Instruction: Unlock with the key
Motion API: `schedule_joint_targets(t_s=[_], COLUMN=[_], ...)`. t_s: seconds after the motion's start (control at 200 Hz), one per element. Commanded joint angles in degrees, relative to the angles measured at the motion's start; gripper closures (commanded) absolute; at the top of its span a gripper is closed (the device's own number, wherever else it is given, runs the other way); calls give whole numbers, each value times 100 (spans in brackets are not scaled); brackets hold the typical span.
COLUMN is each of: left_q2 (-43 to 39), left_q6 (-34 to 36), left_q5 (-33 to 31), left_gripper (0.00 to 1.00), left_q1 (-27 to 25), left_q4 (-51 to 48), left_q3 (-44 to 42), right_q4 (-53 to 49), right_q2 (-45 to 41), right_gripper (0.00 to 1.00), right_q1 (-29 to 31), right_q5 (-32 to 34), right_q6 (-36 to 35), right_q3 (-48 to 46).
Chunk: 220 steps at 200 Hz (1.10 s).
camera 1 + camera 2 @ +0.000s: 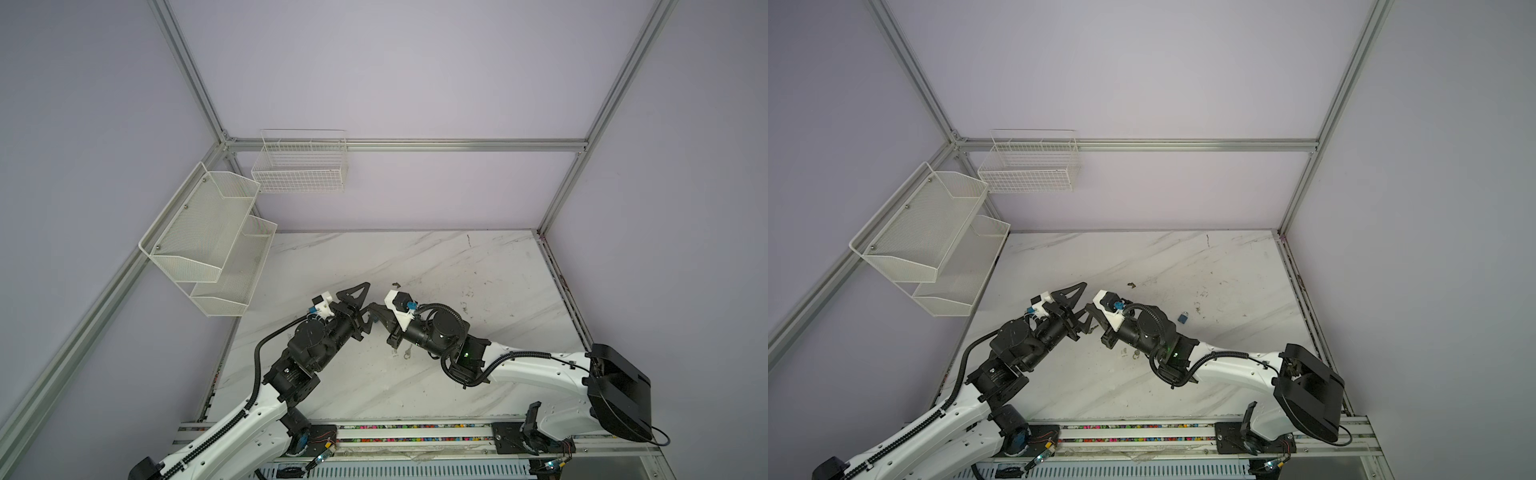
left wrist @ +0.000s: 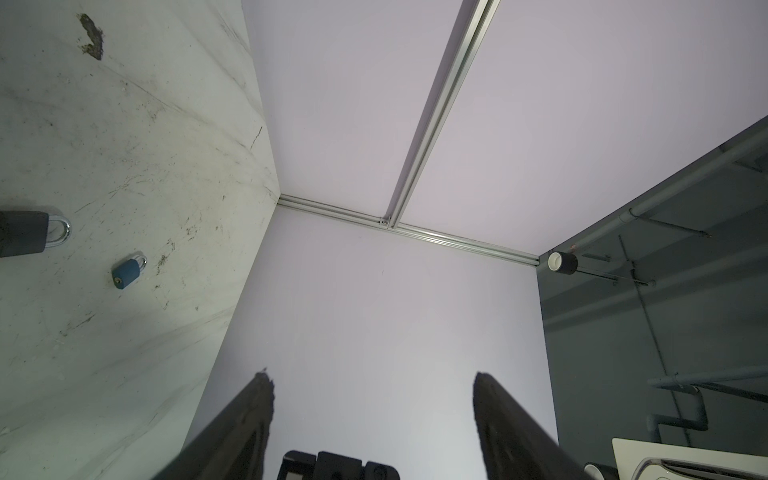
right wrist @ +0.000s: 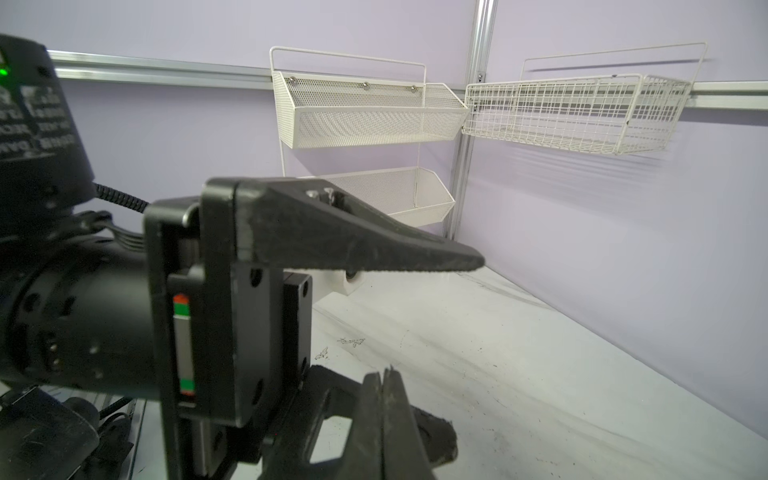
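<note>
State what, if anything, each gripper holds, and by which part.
Left gripper: open, holding nothing. Right gripper: shut; whether anything is pinched between its tips cannot be told.

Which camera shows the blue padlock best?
The left wrist view: the blue padlock lies clear on the table, keyhole and shackle visible. In a top view it is tiny, beside the right arm. The right wrist view misses it.

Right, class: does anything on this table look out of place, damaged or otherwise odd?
Yes. A dark, crumbly blotch sits on the marble table, and black scuffs cluster beside the blue padlock, which lies nearer the front. Nothing looks spilled or broken.
</note>
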Motion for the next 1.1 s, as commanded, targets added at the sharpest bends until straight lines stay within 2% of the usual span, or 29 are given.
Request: schedule_joint_targets(t_s=[0.0,0.255,0.345,0.495,0.72,0.91,1.095], left_q2=[-100,24,105,212,147,106,55], left_q6=[-84,-77,-64,-186,-176,-187,-191], left_q5=[-217,-133,-51,75,27,-3,-124], left_gripper=[28,40,40,31,29,29,34], left_q1=[49,50,53,54,52,48,47], left_q4=[59,163,217,336,272,323,287], left_q3=[-236,-188,-141,-122,-51,-48,-113], right_q4=[159,-41,-14,179,601,660,643], right_q2=[-244,-400,-365,-307,214,178,-47], right_gripper=[100,100,100,100,100,100,100], right_q1=[26,28,26,26,26,26,25], right_q5=[-62,-202,-183,-106,-57,-25,-112], right_q6=[-145,-201,-206,-179,-171,-145,-117], right_q3=[-53,-21,3,139,195,52,-128])
